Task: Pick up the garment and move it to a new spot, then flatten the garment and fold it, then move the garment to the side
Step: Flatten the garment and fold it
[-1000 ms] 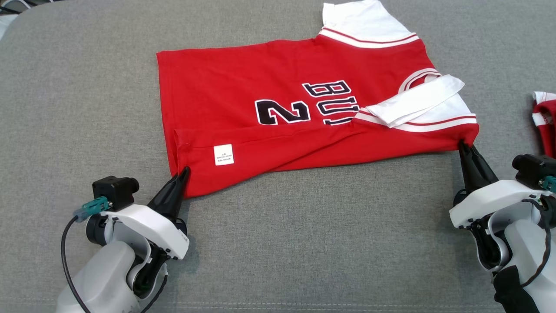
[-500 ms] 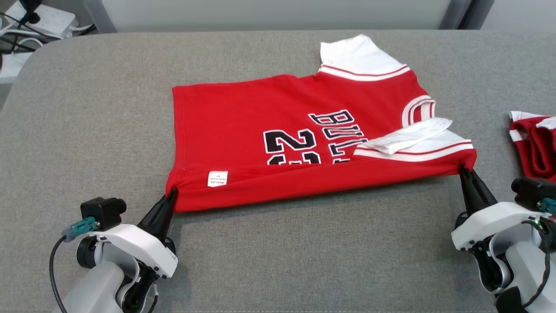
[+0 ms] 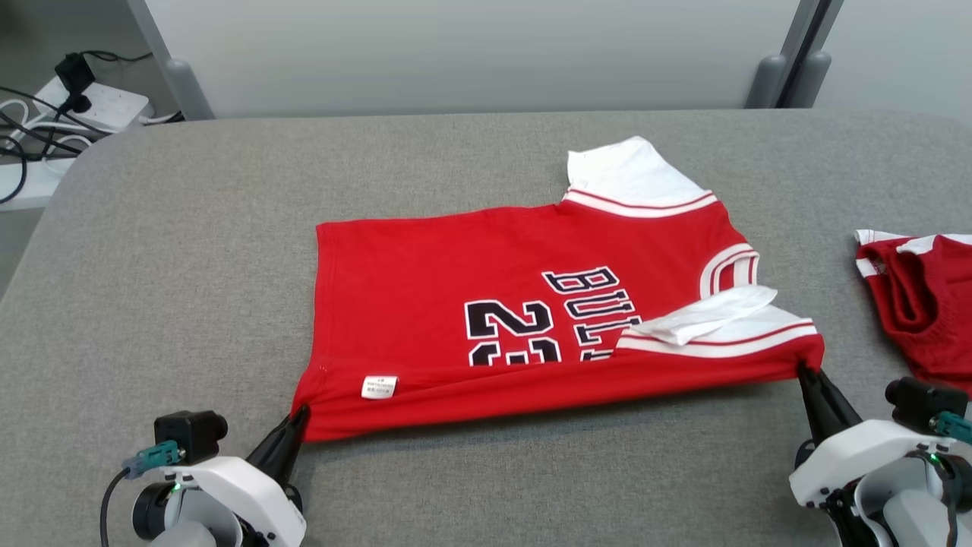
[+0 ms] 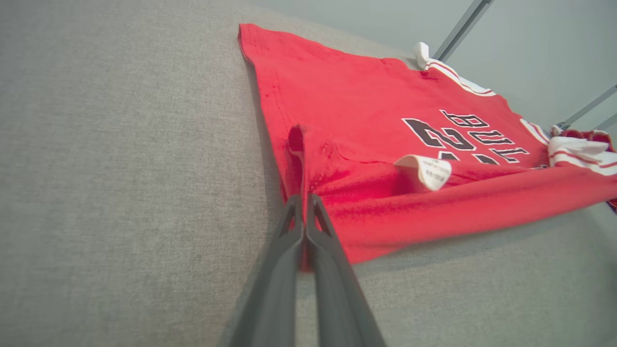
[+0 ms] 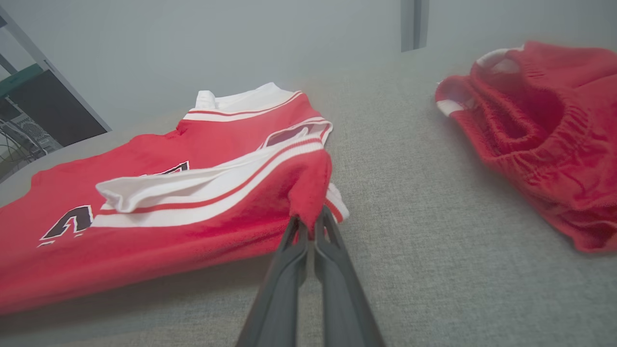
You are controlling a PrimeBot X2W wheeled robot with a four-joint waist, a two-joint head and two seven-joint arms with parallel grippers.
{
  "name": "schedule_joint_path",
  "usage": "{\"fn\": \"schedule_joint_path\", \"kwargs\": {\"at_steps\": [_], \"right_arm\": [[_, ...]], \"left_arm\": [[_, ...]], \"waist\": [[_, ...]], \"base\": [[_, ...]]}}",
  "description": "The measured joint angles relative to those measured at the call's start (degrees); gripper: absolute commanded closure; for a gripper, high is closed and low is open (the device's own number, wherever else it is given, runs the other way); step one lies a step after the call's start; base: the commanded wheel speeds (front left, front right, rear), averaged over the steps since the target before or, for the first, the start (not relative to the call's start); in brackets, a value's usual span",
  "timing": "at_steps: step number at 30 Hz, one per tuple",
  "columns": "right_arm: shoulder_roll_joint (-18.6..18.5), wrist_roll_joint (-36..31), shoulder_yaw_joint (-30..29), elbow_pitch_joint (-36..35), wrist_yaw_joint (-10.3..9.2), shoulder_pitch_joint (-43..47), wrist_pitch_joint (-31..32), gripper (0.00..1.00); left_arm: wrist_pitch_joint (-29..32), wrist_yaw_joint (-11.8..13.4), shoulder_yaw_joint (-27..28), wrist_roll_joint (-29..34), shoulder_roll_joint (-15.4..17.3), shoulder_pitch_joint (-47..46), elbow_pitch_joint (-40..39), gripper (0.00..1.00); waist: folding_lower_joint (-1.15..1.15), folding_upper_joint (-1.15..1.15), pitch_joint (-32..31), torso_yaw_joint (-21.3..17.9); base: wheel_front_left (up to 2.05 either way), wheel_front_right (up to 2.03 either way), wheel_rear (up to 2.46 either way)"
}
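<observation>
A: Where is the short-sleeved red jersey with white sleeves and black lettering (image 3: 456, 289)?

B: Spread on the grey fabric-covered worktop (image 3: 190, 251), about the middle, with its near long edge raised off the cloth. The left gripper (image 3: 301, 416) has its dark fingers pressed together on the hem corner. The right gripper (image 3: 803, 372) pinches the shoulder corner the same way.

A: What could spoil it?

B: Slippage first, I'd judge. Each pinch takes only a sliver of fabric, so a tug between the arms could pull a corner free. If one arm travels faster, the fold will land skewed. The loose white sleeve (image 3: 706, 319) lying over the chest could also get trapped, crumpled, under the fold.

A: Room to move?

B: Plenty. Bare worktop runs beyond the jersey to the far edge, and wide toward the left edge and its rounded far corner. The right side is tighter. A crumpled red garment with white trim (image 3: 923, 304) lies at the right edge, apart from the jersey but near the right gripper. A swing that way could snag it.
</observation>
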Motion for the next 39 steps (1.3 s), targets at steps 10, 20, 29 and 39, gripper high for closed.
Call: {"fn": "schedule_joint_path", "kwargs": {"at_steps": [10,20,29,39], "right_arm": [[-0.60,0.77,1.33,-2.57,0.00,5.17,0.00,1.00],[-0.68,0.78,2.08,-2.64,0.00,5.72,0.00,1.00],[-0.14,-0.73,0.68,0.21,-0.01,0.62,0.00,0.00],[-0.48,-5.73,-7.51,-0.82,-0.02,0.68,0.00,0.00]], "left_arm": [[0.01,-0.05,-1.16,-0.52,0.14,1.39,2.55,1.00],[0.01,-0.04,-2.46,-1.36,-0.27,1.29,3.05,0.98],[0.00,-0.04,-0.08,1.78,-1.56,-1.66,4.64,0.00],[0.00,0.81,12.43,13.41,-2.72,-1.62,3.38,0.00]], "waist": [[0.00,0.00,-2.37,-0.71],[0.00,0.00,0.05,-1.06],[0.00,0.00,4.07,-0.32],[0.00,0.00,3.02,0.51]], "base": [[0.00,0.00,0.00],[0.00,0.00,0.00],[0.00,0.00,0.00],[0.00,0.00,0.00]]}}
